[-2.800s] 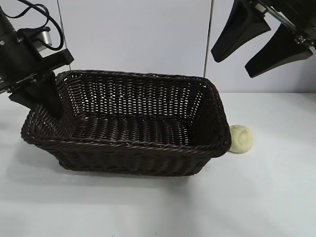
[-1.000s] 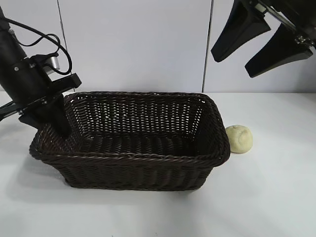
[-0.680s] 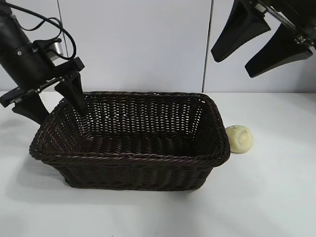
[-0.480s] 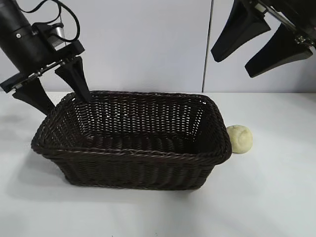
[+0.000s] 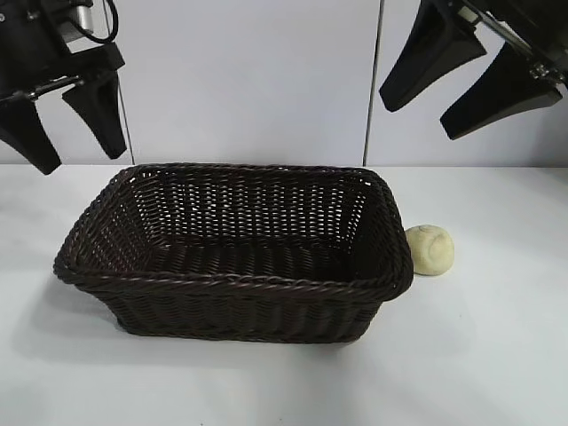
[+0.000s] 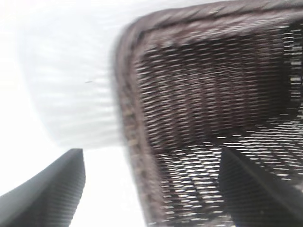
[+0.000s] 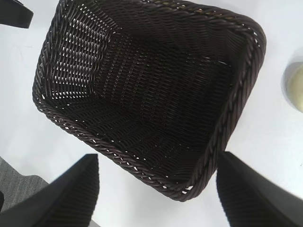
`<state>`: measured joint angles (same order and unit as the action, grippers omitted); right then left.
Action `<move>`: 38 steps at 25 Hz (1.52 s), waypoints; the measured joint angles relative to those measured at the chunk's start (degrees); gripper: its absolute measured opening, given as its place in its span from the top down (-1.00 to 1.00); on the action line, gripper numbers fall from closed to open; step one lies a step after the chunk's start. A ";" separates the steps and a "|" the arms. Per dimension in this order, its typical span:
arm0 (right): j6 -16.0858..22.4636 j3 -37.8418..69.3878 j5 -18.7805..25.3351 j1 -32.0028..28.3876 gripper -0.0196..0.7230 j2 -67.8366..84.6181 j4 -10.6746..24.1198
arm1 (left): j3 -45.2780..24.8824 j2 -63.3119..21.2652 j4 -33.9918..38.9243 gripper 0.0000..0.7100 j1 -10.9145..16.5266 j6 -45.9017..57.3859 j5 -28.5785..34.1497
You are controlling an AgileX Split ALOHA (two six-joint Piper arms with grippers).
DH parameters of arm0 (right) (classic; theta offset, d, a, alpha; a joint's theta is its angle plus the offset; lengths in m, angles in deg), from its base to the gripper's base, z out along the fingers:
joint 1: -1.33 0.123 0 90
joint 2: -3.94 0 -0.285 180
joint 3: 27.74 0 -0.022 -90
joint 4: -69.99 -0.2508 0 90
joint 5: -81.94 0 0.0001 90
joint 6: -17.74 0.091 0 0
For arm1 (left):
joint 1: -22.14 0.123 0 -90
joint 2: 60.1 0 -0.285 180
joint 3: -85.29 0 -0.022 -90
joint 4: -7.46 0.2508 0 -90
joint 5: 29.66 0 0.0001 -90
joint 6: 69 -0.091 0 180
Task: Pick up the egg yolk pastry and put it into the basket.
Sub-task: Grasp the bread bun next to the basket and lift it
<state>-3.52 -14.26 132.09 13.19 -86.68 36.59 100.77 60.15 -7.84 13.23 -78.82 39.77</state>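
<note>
The dark brown wicker basket [image 5: 234, 248] sits flat on the white table, empty. The pale yellow egg yolk pastry [image 5: 430, 249] lies on the table just outside the basket's right end; its edge shows in the right wrist view [image 7: 296, 86]. My left gripper [image 5: 75, 146] is open and empty, raised above the basket's left end, clear of the rim [image 6: 132, 137]. My right gripper [image 5: 424, 114] is open and empty, high at the upper right, above the basket [image 7: 151, 90] and the pastry.
A white wall with a vertical seam [image 5: 374, 84] stands behind the table. Bare white tabletop [image 5: 479, 355] lies in front of and to the right of the basket.
My left gripper opened, let go of the basket's left rim and rose up and left. The basket, earlier tilted, settled flat. The right arm and the pastry have not moved.
</note>
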 joint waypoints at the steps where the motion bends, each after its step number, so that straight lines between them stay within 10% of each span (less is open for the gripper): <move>1: 0.00 0.00 0.00 0.00 -0.42 0.00 0.00 | 0.00 0.00 1.31 -0.58 0.00 0.72 0.00; 25: 0.00 0.00 0.14 0.00 -0.42 0.00 0.00 | 0.00 -0.86 14.56 -0.58 7.36 6.33 0.31; 38: 0.19 0.00 0.28 0.00 -0.42 0.00 0.00 | -15.65 -26.23 15.29 -0.58 7.36 6.33 1.13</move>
<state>-3.33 -14.26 132.37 13.19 -86.68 36.59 85.12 33.92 7.46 20.59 -72.49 40.90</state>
